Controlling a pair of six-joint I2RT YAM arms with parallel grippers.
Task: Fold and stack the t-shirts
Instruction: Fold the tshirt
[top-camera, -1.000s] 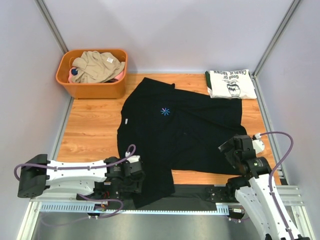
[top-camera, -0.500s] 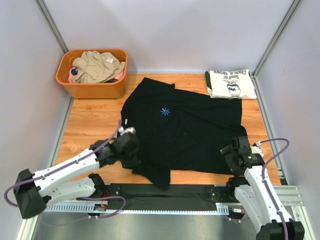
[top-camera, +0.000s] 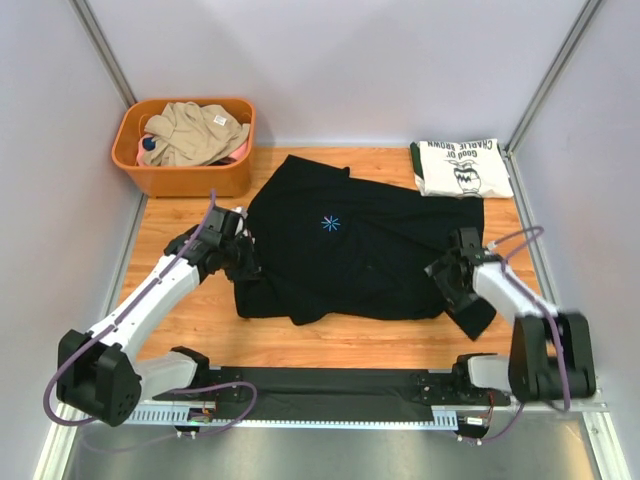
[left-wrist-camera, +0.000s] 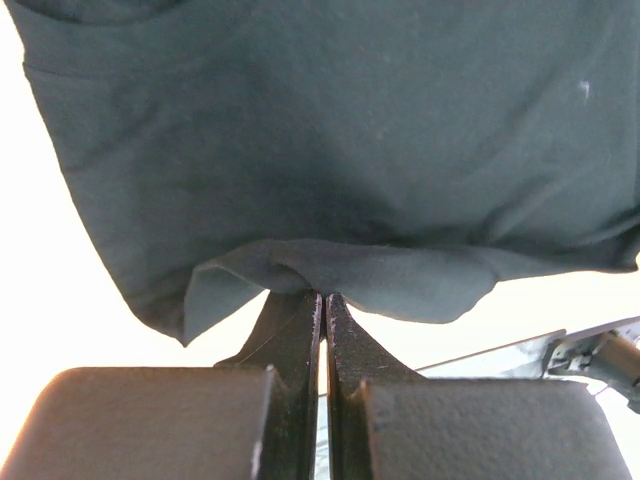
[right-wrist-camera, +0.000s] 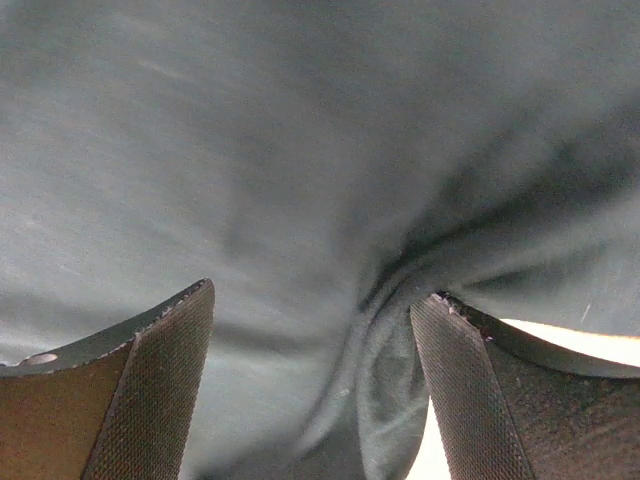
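Wooden table (top-camera: 251, 308), pale walls round it. Black t-shirt (top-camera: 360, 255) lies across the centre, starburst mark (top-camera: 331, 223) facing up, near hem doubled back over the body. Folded white Charlie Brown tee (top-camera: 462, 167) at 1 o'clock; orange basket (top-camera: 185, 183) of clothes at 11 o'clock.

Left gripper (left-wrist-camera: 322, 296), at the shirt's 9 o'clock edge, is clenched on a fold of black cloth. Right gripper (right-wrist-camera: 318, 295), at 4 o'clock, stands wide apart, with cloth bunched between the pads but unclamped.

Risk, as I judge it: only one side is held, so the 4 o'clock corner may lag and leave a skewed, rucked fold. The bunch there could also snag on the pads.

Versus a second ago: the hem no longer hangs over the 6 o'clock edge. The left arm has swung from 7 to 9 o'clock, and the right has reached forward.
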